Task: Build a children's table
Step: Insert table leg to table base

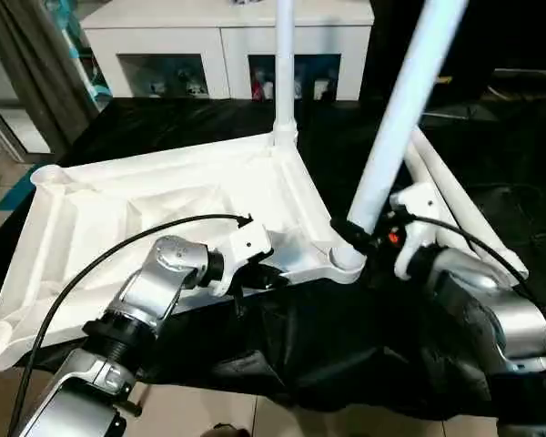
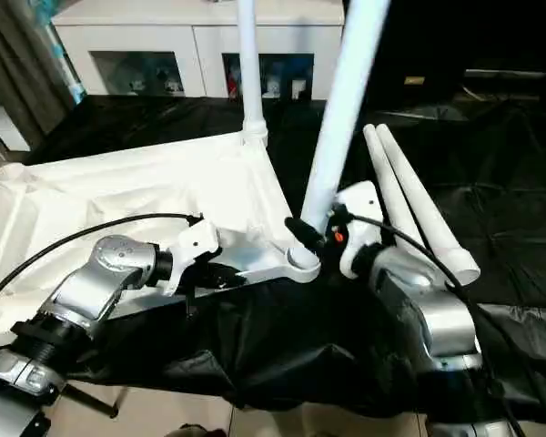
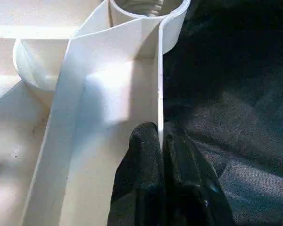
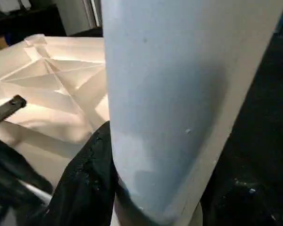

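The children's table top (image 1: 164, 218) lies upside down on a surface covered with black cloth (image 2: 282, 346), its ribbed underside facing up. Its near edge hangs a little over the front edge of the cloth-covered surface.

One white leg (image 1: 283, 64) stands upright in the far corner socket of the top. A second leg (image 2: 341, 109) stands in the near corner socket (image 2: 302, 259) on the robot's right side, and it leans slightly away from vertical. Two more legs (image 2: 419, 200) lie side by side on the cloth, just beside the right edge of the top.

The left claw (image 3: 161, 141) is closed on the thin rim wall of the top, near that same corner socket — one black finger (image 3: 141, 179) is inside the rim and the other is outside, with the wall pinched between them.

The right claw (image 2: 309, 235) holds the leaning leg low down, just above the socket. In the right wrist view a black finger (image 4: 87, 179) presses against the side of the tube.

Behind the surface stands a white cabinet (image 1: 227, 45) with glass doors, and small objects are visible inside it.
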Available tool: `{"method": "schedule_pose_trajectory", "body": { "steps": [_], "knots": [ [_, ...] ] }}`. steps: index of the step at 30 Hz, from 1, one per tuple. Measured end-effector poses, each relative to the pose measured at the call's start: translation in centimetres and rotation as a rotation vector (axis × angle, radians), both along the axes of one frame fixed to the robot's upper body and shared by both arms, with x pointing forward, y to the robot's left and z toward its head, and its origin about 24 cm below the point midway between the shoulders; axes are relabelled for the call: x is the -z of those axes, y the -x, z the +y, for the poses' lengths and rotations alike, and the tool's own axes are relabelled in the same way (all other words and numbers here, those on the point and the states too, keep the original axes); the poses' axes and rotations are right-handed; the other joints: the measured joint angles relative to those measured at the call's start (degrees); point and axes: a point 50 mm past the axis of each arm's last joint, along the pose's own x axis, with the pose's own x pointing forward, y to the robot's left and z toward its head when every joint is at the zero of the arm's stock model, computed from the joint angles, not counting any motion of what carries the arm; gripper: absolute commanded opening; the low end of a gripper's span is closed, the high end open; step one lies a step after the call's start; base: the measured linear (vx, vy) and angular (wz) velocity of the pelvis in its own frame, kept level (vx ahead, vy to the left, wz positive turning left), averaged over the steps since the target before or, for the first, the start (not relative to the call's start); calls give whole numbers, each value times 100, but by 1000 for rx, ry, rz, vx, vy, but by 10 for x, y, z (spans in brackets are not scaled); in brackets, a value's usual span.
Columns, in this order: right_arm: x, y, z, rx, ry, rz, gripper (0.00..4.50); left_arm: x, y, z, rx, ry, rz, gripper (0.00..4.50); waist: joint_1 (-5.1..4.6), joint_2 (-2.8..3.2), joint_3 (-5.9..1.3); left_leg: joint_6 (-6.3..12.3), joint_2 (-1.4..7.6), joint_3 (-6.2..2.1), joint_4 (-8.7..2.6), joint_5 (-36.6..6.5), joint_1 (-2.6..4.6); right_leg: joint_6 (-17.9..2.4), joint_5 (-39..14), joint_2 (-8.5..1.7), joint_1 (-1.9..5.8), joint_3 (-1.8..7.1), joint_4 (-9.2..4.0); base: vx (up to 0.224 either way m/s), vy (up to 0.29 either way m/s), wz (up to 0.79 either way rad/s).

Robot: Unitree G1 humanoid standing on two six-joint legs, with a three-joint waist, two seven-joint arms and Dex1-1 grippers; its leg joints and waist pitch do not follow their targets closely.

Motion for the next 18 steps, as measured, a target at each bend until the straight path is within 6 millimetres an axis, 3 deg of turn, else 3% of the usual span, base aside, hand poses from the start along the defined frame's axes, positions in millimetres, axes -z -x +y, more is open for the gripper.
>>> {"method": "schedule_pose_trajectory", "body": {
  "steps": [9,18],
  "knots": [
    [-3,-8,5,-38,24,22,190,0,-1,0,9,-5,2,0,-2,-14,-1,2,0,1,0,1,0,0,0,0,0,0,1,0,0,0],
    [-4,-2,7,-126,44,88,190,0,-3,0,18,-14,3,0,3,-60,-16,-3,1,2,1,-1,1,-3,2,0,1,1,1,0,0,0]
  ]
}}
